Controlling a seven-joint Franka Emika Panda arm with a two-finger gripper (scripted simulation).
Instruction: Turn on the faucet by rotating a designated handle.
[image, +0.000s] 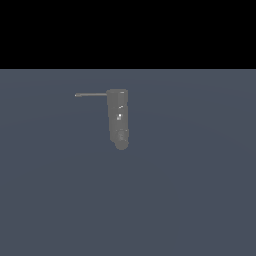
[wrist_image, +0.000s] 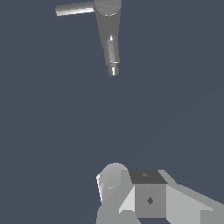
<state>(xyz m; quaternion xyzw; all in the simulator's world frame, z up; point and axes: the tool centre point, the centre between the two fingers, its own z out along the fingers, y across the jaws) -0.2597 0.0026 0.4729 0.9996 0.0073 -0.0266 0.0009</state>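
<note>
The faucet (image: 118, 119) is a dark grey column with a rounded lower end and faint white glints, standing alone on the blue-grey floor. Its handle (image: 91, 94), a thin grey rod, juts from the body's top toward the exterior view's left. The wrist view shows the faucet (wrist_image: 109, 37) from above with the handle (wrist_image: 74, 9) sticking out sideways. My gripper (wrist_image: 131, 190) appears there only as pale grey blocks and a rounded piece, well apart from the faucet and touching nothing. Its finger gap is not shown. The arm is out of the exterior view.
A flat blue-grey floor (image: 190, 190) surrounds the faucet on all sides. A black band (image: 128, 32) fills the top of the exterior view.
</note>
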